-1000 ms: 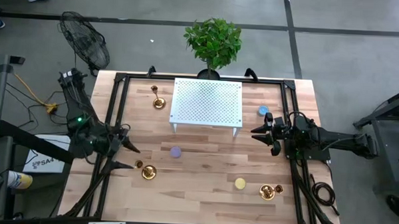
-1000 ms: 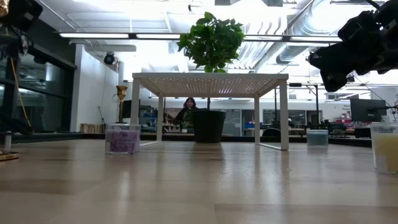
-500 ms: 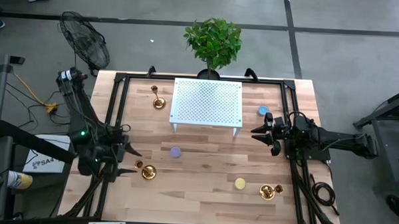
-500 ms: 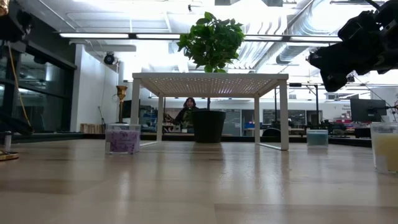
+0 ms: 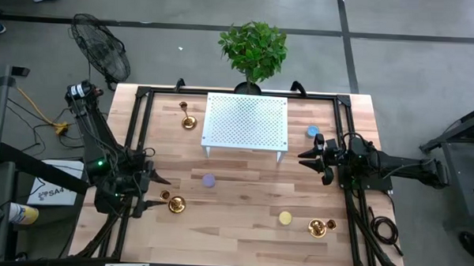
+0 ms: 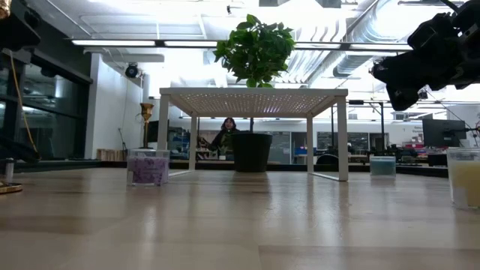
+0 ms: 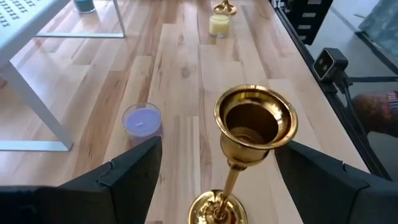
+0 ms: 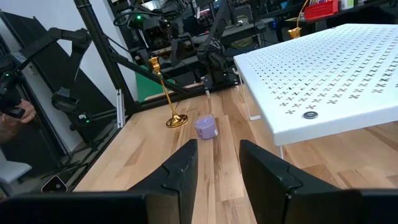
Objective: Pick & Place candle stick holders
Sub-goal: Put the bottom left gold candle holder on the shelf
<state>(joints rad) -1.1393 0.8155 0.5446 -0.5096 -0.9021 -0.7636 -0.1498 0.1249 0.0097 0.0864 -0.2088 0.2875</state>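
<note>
Brass gleaming on pale wood: one candle stick holder (image 5: pixel 176 203) upright near the table's (image 5: pixel 241 228) left edge, framed between the wide-spread fingers of the left gripper (image 5: pixel 144 191) (fingers apart, nothing touched). Seen close from the left wrist, cup (image 7: pixel 255 123) closer to the right-hand dark finger. Second holder (image 5: pixel 188 121) beside the white perforated stand (image 5: pixel 246 121), third holder (image 5: pixel 318 227) near the right front corner. Right gripper (image 5: pixel 306 157) hovering just right of the stand, jaws parted a little, empty. Purple candle (image 5: pixel 209 180) lying mid-table.
</note>
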